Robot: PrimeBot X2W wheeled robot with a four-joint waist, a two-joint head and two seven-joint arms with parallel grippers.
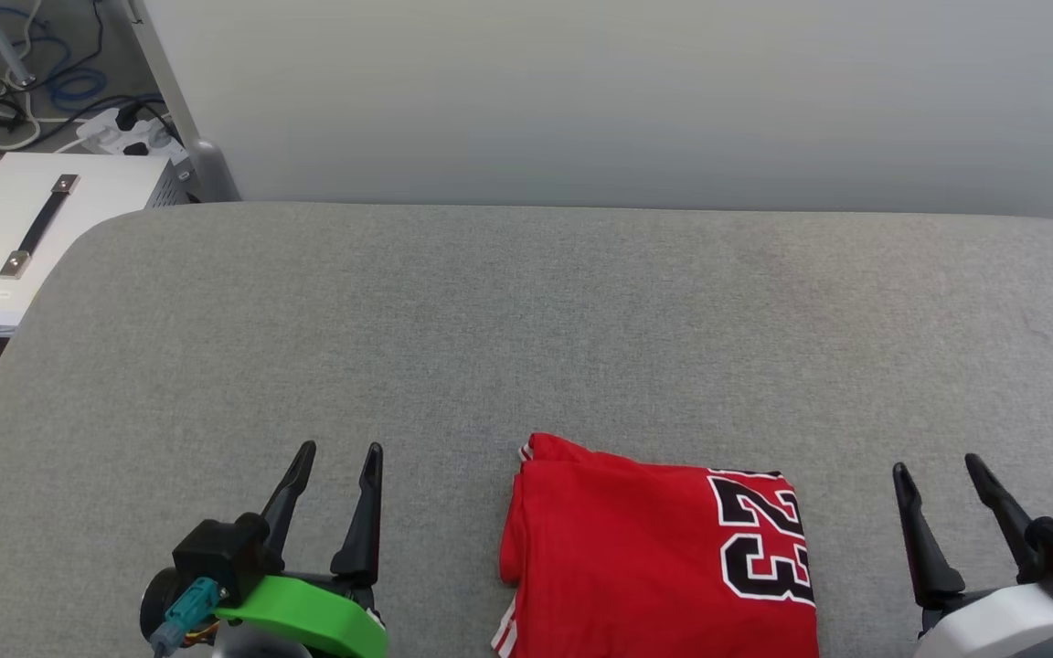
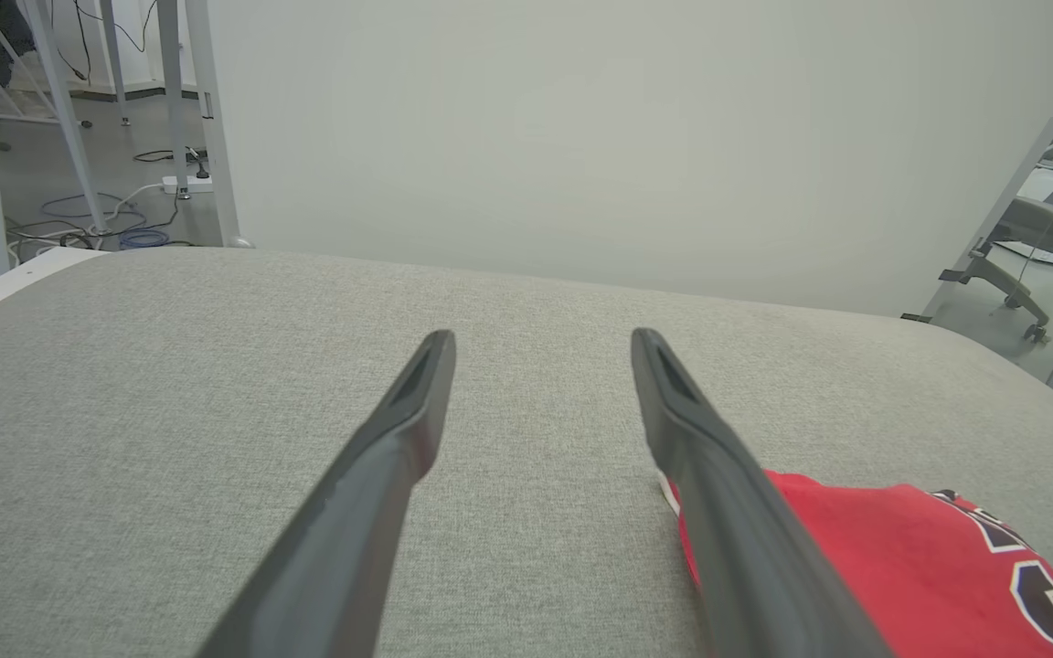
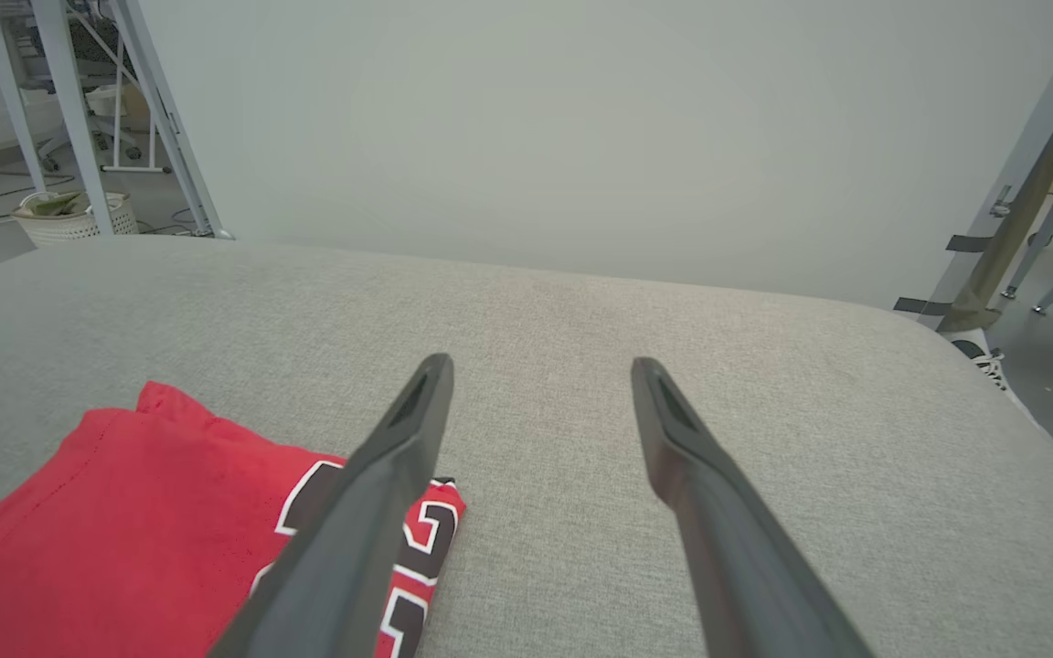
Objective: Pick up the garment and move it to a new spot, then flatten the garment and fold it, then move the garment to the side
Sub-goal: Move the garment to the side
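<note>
Two grippers (image 1: 343,448) (image 1: 935,462); one garment (image 1: 636,548), seemingly folded.

I see a grey fabric worktop (image 1: 526,311) against a pale wall (image 1: 627,91); cables (image 1: 5,82) litter the floor beyond its far left corner.

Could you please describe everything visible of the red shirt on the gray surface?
The shirt is red, soft jersey-like cloth, folded into a compact, roughly rectangular stack. A black, white-outlined "23" lies sideways near its right edge; red-and-white striped trim peeks out at its left corners. It lies flat on the gray fabric surface, between the open left end effector and right end effector, touching neither.
</note>
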